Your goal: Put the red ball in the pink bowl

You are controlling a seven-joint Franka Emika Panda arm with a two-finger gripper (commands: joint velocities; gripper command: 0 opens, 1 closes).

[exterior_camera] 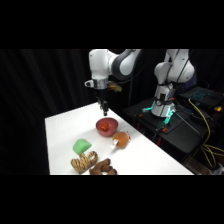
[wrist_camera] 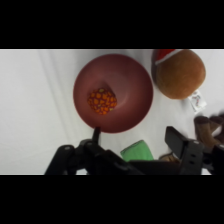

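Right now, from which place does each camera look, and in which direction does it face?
Side view: stands beside the table, looking across and down; shows the white arm, its base at upper right, the gripper above the pink bowl.
Wrist view: sits on the arm's wrist, looking down past the gripper, whose black linkage rises from the bottom edge.
Shared: pink bowl holding the red ball, the green block, the brown rounded object.

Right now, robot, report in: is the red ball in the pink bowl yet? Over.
End effector above the bowl, empty. Red ball sits inside the pink bowl. Nothing in the way. Over.
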